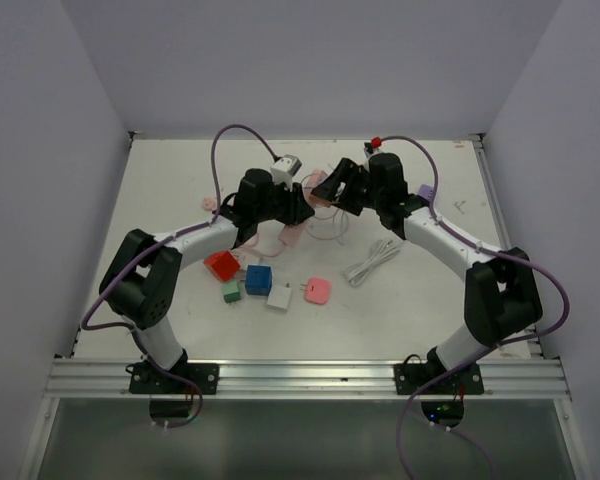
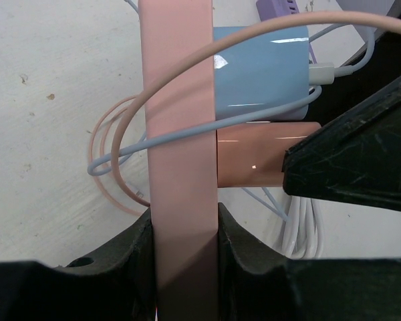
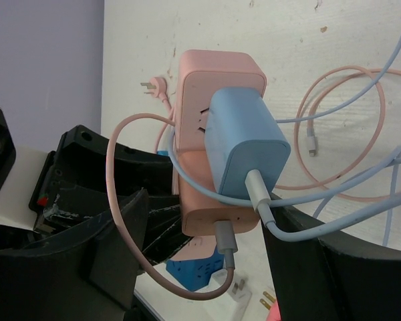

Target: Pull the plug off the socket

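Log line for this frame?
left claw: shut on pink socket strip | right claw: straddling pink plug, grip unclear | pink plug: seated | blue plug: seated

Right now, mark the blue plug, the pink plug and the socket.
blue plug (image 3: 244, 144): right wrist view, front face.
pink plug (image 2: 250, 157): left wrist view, side face.
socket (image 2: 180, 200): left wrist view, long side.

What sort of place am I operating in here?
Probably a lab robot test cell: a white table boxed in by blank walls, an aluminium rail carrying both arm bases, and coloured chargers laid out as props.
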Controlling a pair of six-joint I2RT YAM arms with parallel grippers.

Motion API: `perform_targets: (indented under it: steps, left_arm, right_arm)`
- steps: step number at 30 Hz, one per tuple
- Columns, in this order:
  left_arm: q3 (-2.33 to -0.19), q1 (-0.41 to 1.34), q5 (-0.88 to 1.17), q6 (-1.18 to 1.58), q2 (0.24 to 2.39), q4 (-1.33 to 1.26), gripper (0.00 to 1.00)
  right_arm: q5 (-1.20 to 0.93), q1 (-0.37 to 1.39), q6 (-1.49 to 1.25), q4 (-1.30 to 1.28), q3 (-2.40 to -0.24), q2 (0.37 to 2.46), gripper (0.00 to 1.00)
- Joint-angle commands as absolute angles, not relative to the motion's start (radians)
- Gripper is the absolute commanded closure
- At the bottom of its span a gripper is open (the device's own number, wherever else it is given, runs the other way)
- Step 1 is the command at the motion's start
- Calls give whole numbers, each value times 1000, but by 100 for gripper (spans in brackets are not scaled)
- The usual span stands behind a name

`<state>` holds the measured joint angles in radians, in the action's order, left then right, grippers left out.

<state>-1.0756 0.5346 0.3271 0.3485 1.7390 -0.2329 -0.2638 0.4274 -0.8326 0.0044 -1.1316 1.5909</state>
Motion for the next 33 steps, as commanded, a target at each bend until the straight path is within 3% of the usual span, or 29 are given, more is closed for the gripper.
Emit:
perform_targets:
  steps: [1, 8, 12, 14, 18, 33]
  left_arm:
    - [-1081, 554, 426, 370, 1669, -377, 100]
    - [-1071, 554, 419, 377, 1660, -388, 100]
    - [-1071, 554, 402, 379, 1655, -385, 100]
    - [-1071, 552, 377, 380, 1654, -380, 100]
    - [-1068, 538, 344, 379, 1658, -370, 100]
    - [-1048, 443, 178, 337, 1695, -279, 100]
  right_arm:
    - [-285, 448, -811, 46, -1189, 1606, 30]
    - [-282, 459, -810, 43, -1200, 1620, 40]
    - [-275, 468, -804, 35, -1204, 1618, 55]
    - [-270, 466, -798, 29, -1203, 1615, 66]
    - [-259, 468, -778, 3, -1198, 1598, 98]
    - [-285, 463, -724, -118, -1204, 1548, 100]
